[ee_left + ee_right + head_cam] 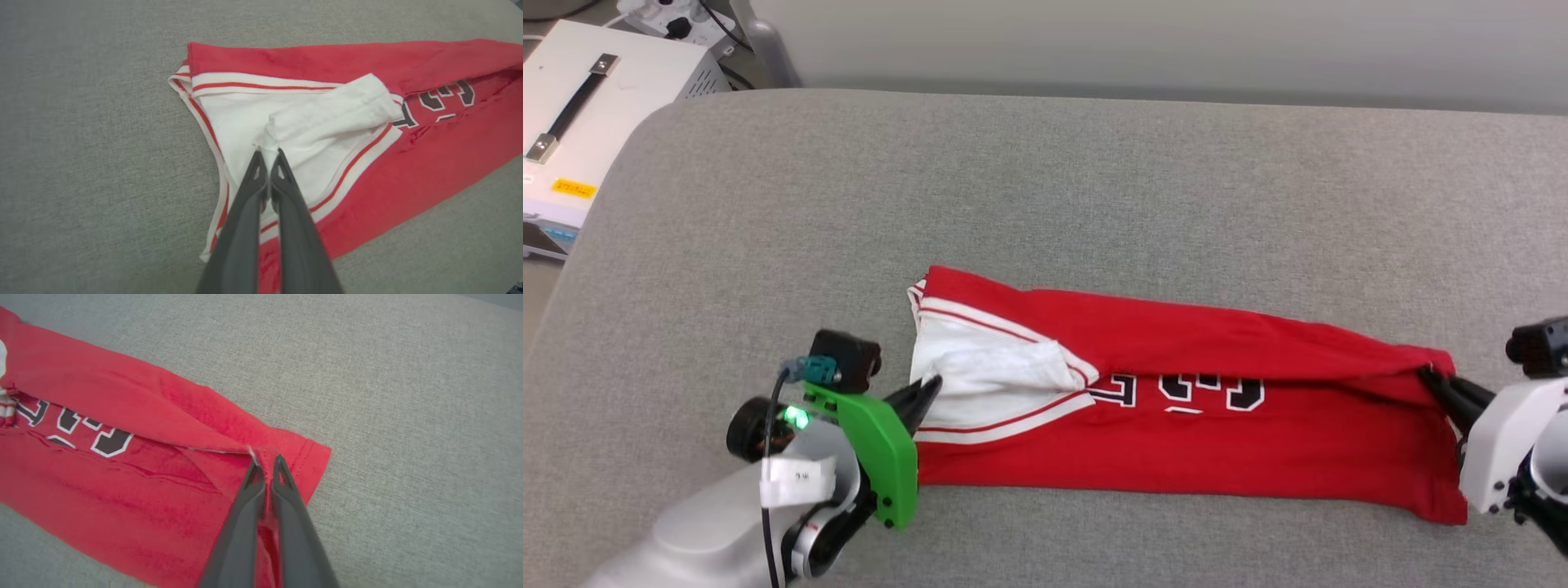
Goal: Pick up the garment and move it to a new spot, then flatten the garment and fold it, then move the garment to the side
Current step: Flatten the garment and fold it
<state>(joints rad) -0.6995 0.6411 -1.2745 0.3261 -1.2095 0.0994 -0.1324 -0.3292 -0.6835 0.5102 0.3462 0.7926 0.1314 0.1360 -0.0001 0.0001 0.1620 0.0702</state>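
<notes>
The red garment (1176,425) lies as a long folded band across the grey padded table (1045,180), lettering partly covered by the folded-over upper edge. Its white sleeve (988,371) with striped trim sits at the left end. My left gripper (929,384) is shut on a pinch of the white sleeve (327,116), fingers (255,179) close together in the left wrist view. My right gripper (1429,376) is shut on the garment's red hem corner (286,453) at the right end, where the folded layer (122,400) meets the hem.
A white box (588,122) with a black handle stands off the table's far left corner, with cables (686,24) behind it. Bare grey table surface stretches behind the garment and in front of it.
</notes>
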